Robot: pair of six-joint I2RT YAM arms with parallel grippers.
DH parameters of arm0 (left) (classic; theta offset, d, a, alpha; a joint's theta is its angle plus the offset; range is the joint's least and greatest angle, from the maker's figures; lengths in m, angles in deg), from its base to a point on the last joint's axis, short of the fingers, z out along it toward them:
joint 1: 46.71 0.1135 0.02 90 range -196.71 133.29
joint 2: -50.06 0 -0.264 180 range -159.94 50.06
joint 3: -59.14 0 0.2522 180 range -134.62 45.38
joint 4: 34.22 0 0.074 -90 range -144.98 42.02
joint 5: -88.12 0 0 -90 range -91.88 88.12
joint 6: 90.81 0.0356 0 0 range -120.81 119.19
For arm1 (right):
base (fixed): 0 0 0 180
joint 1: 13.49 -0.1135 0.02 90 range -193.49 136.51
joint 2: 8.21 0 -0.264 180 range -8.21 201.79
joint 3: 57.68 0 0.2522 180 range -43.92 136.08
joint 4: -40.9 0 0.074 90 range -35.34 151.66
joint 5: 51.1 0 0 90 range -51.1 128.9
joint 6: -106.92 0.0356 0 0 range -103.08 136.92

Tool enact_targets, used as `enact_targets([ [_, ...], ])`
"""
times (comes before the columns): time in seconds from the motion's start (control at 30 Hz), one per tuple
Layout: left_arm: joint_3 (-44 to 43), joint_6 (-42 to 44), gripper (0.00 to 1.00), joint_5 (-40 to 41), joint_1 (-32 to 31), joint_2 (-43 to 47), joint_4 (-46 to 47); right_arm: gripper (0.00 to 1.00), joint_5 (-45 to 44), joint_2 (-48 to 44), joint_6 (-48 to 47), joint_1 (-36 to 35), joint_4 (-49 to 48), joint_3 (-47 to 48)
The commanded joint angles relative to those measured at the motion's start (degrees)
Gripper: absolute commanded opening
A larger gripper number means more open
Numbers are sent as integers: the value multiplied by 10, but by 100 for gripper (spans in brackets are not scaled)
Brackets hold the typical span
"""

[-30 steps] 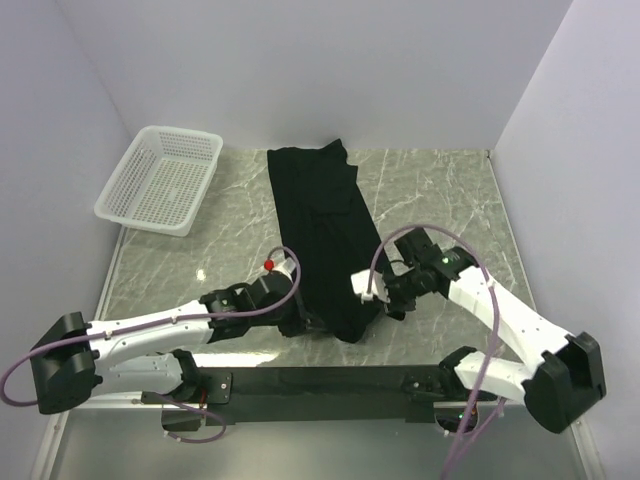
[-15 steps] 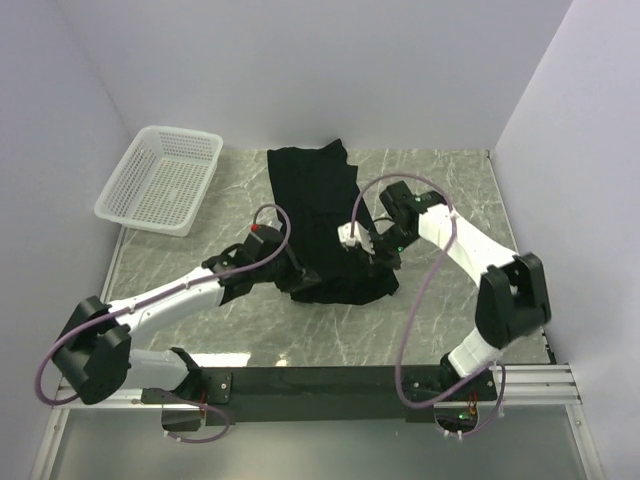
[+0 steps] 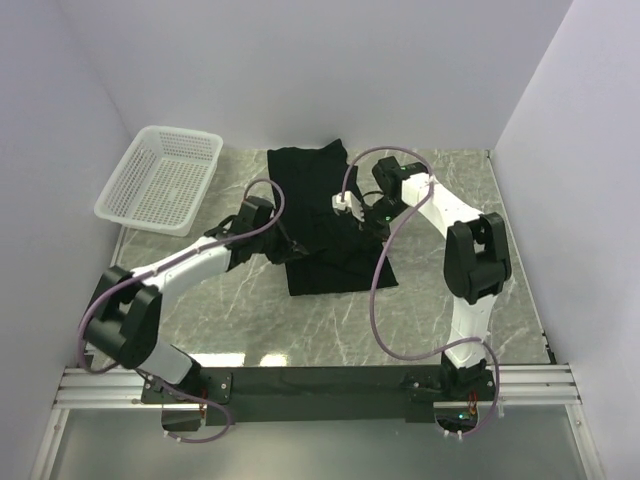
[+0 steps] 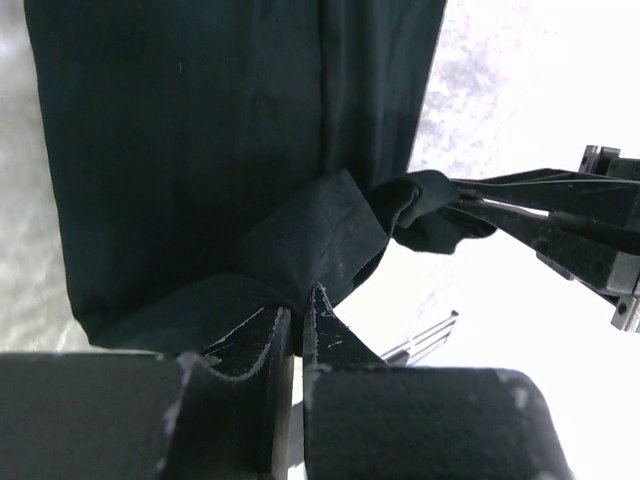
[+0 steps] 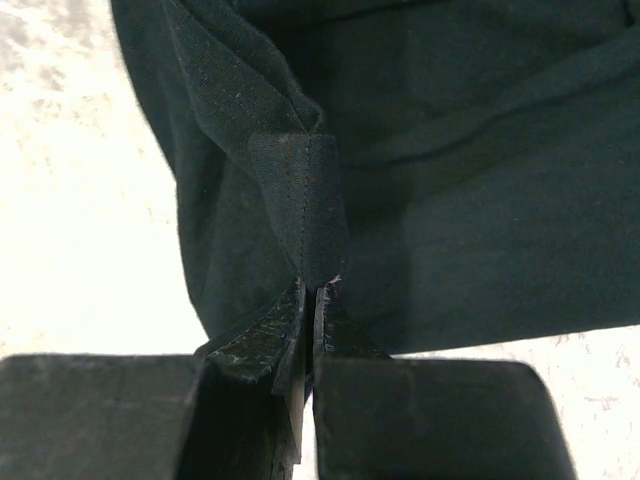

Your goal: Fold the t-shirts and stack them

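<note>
One black t-shirt lies lengthwise in the middle of the marble table, its near end folded up over itself. My left gripper is shut on the shirt's left hem corner, seen pinched between the jaws in the left wrist view. My right gripper is shut on the right hem corner, with a stitched fold rising from the jaws in the right wrist view. Both hold the cloth a little above the lower layer. The right gripper's fingers show at the right in the left wrist view.
A white mesh basket stands at the back left of the table. White walls close in the left, back and right. The arm bases and a black rail run along the near edge.
Both grippers have carried the shirt's near hem away from the table's front edge toward the back, folding the lower part over the upper. The shirt now looks much shorter.
</note>
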Motion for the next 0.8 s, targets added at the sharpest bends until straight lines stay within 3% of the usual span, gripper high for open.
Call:
enact_targets([
  [0.0, -57, 47, 6, -27, 15, -35, 9, 0, -4, 17, 21, 4, 7, 42],
  [0.77, -172, 108, 4, -24, 67, -156, -31, 0, -32, 98, 106, 18, -38, 147],
])
